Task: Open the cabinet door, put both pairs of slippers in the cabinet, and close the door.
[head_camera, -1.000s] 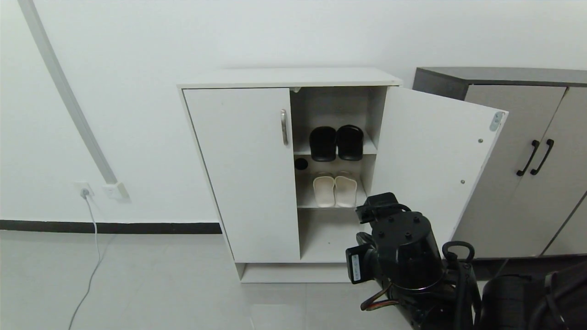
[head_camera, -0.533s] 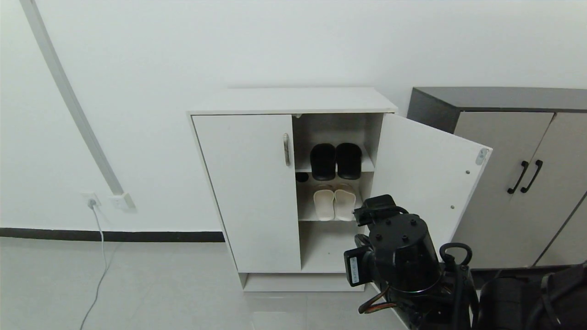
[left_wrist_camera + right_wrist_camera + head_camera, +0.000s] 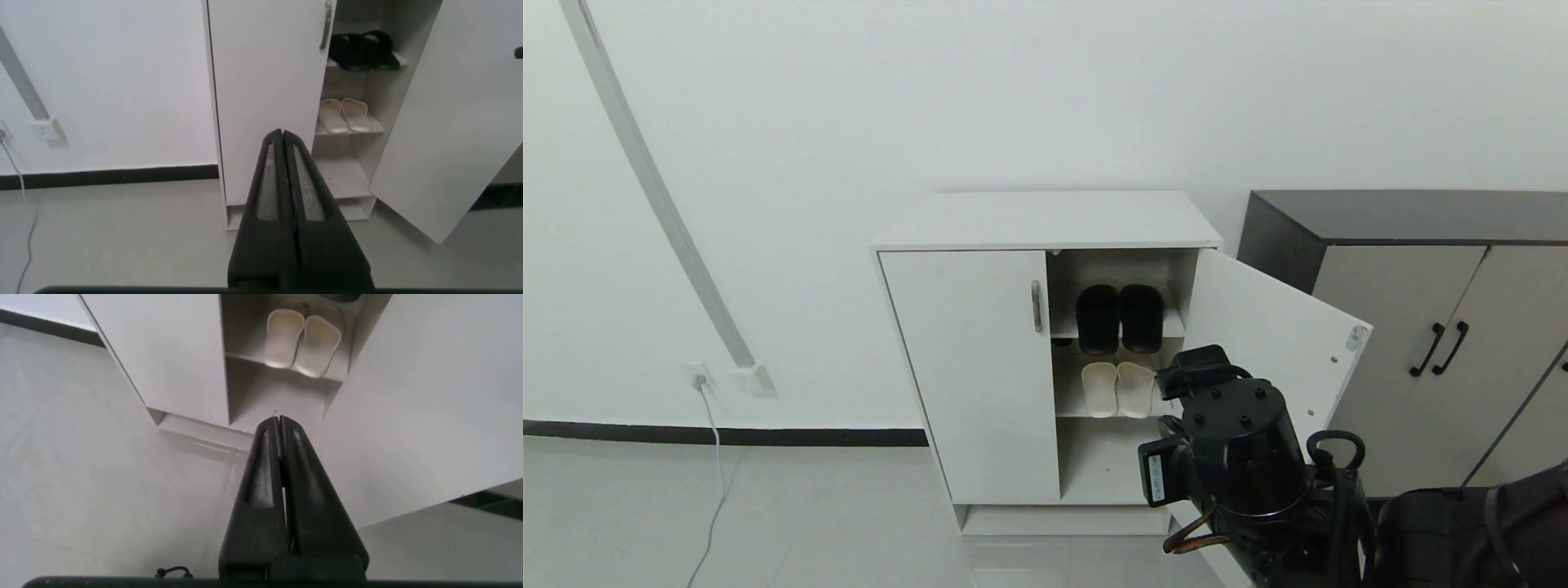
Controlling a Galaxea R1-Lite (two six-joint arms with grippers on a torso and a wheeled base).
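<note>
The head camera sits high and well back, facing forward and down at the cabinet (image 3: 968, 367), which it sees almost front-on. The left wrist camera looks along the left end effector (image 3: 282, 135) from lower down, off toward the cabinet's closed side, and is nearly level. The right wrist camera looks along the right end effector (image 3: 279, 422); it is nearer and tilts steeply toward the floor (image 3: 82, 457). All three share the open compartment holding the white slippers (image 3: 1117, 389). The head and left wrist views also share the black slippers (image 3: 1119, 317).
</note>
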